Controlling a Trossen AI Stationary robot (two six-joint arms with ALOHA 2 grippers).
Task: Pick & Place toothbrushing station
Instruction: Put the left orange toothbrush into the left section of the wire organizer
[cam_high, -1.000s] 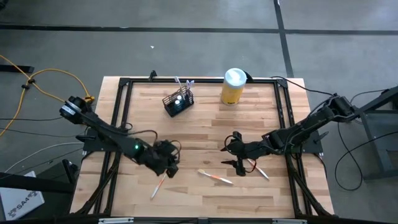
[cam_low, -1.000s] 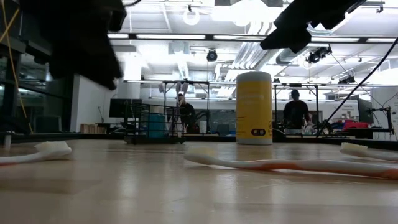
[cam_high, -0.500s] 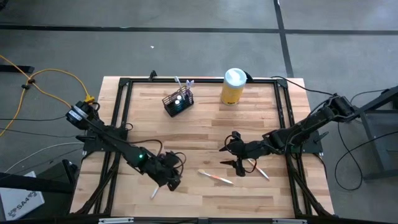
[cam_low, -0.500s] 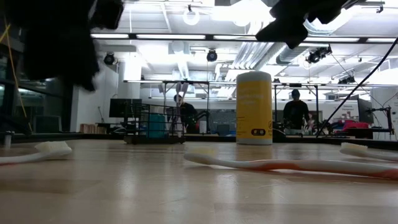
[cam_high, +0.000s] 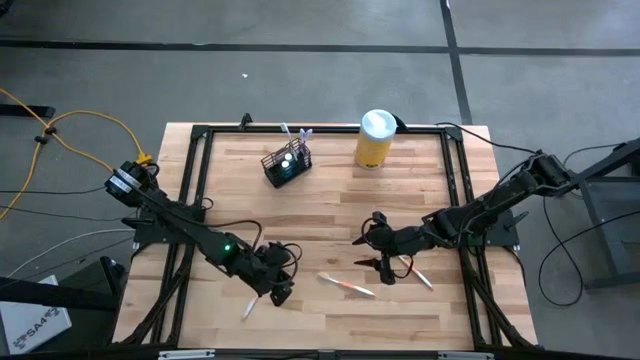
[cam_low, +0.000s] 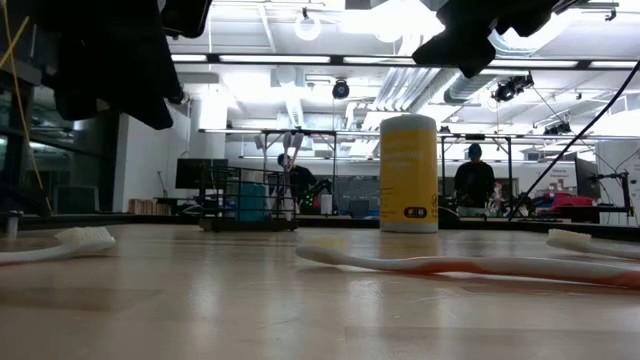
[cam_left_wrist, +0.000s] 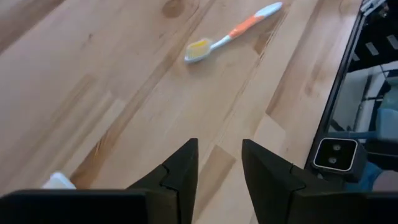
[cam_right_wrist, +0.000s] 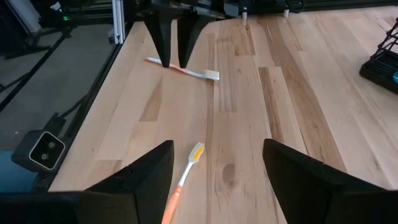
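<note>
- Table (cam_high: 330, 205), light wood slats in a black frame, is carrying everything; both arms are working its near half.
- Yellow canister (cam_high: 374, 139) with white lid is standing upright at the far edge, well apart from both grippers.
- Toothbrushing station (cam_high: 286, 164), the small black wire-mesh holder, is sitting upright near the far edge, left of the canister, with brush handles sticking out of its open top. Probably light and stiff, but the thin mesh could flex or tip; taking a top rim wall between the fingers looks safest.
- Left gripper (cam_high: 277, 290) is hovering low over the near-left area, fingers (cam_left_wrist: 180, 171) standing slightly apart with bare wood showing in the gap, gripping nothing.
- Right gripper (cam_high: 381, 262) is hanging over the near-right area, fingers (cam_right_wrist: 146, 171) spread wide, empty.
- White toothbrush (cam_high: 249, 303) is lying just beside the left gripper.
- Orange toothbrush (cam_high: 346, 286) is lying flat between the two grippers, yellow bristle head visible from the wrists.
- Another toothbrush (cam_high: 417, 276) is lying under the right arm, partly hidden.
- People are standing in the room beyond, far off.
</note>
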